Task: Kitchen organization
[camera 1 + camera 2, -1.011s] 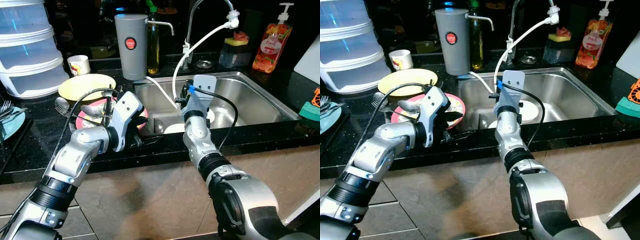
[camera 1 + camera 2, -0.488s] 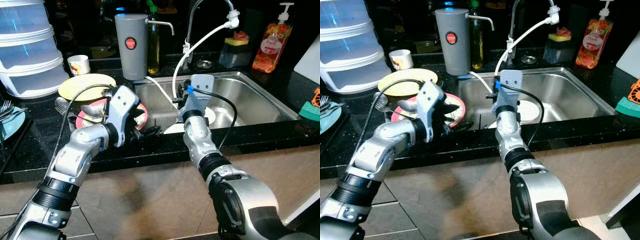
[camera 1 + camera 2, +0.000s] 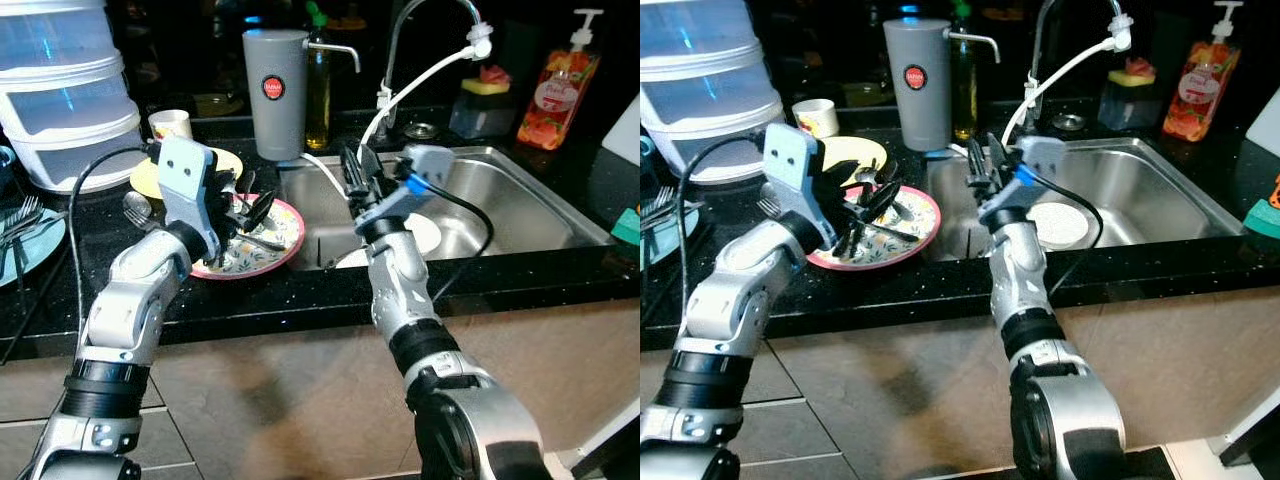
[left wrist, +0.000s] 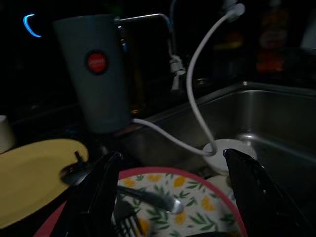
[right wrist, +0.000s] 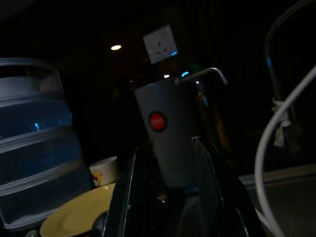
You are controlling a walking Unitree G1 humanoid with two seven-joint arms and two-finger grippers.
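Black speckled counter (image 3: 300,300) carried the dishes, with a steel sink (image 3: 520,215) set into it at 3 o'clock of them. A patterned plate (image 3: 270,245) with a pink rim lay on the counter just beside the sink's edge, a fork (image 4: 148,197) resting on it. The left gripper (image 3: 245,212) was held over this plate, its fingers (image 4: 98,197) spread wide apart, nothing seen between them. A yellow plate (image 3: 865,152) lay at 11 o'clock of the patterned one, just clear of it, and a spoon (image 3: 135,208) was seen at the patterned plate's 9 o'clock edge. A small cup (image 3: 172,124) stood beyond the yellow plate, at 11 o'clock.

The right gripper (image 3: 357,172) was raised above the sink's near corner, pointing up toward 12 o'clock at a grey dispenser (image 3: 275,92); its fingers (image 5: 133,197) stood slightly parted, and whether anything was pinched could not be told. A white hose (image 3: 420,80) ran from the faucet (image 3: 420,15) down into the sink, where a white plate (image 3: 420,235) lay on the bottom.

Stacked clear containers (image 3: 65,95) stood at 10 o'clock of the dishes, and forks (image 3: 20,215) on a pale blue plate (image 3: 50,240) at 9 o'clock. A soap bottle (image 3: 568,85) and a sponge holder (image 3: 482,100) stood behind the sink at 1 o'clock.
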